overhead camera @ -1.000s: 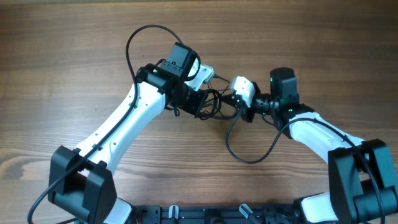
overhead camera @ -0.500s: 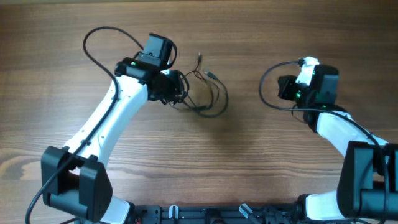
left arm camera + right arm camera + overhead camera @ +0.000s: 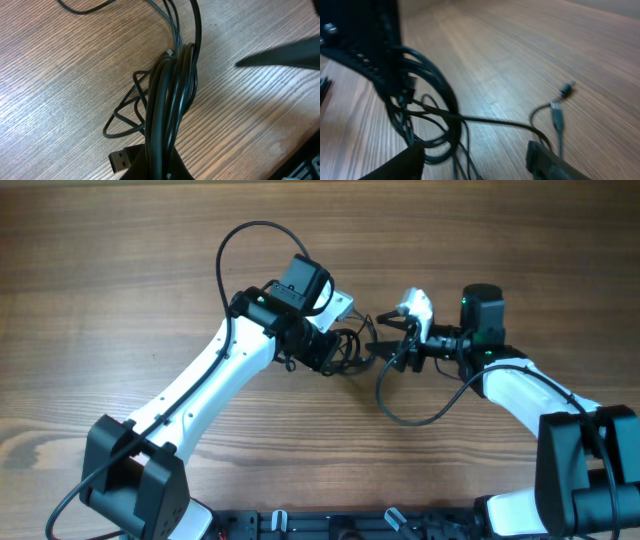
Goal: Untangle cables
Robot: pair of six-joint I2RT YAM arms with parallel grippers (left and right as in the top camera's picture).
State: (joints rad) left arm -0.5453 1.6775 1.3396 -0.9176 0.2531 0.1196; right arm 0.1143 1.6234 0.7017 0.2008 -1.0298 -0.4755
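While the left pincer (image 3: 332,355) pinches the cables (image 3: 172,95) (bunched over the table (image 3: 500,240)), the right pincer (image 3: 392,355) seems spread.

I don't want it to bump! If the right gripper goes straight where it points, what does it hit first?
Likely the cables: one thin strand crosses just ahead of the right gripper, between its open fingers. The bunch in the left gripper looks farther back.

Left arm (image 3: 215,380) and right arm (image 3: 520,392): white link shells, black joints, green wrist lights (image 3: 465,302), thick looping black wires (image 3: 255,223).
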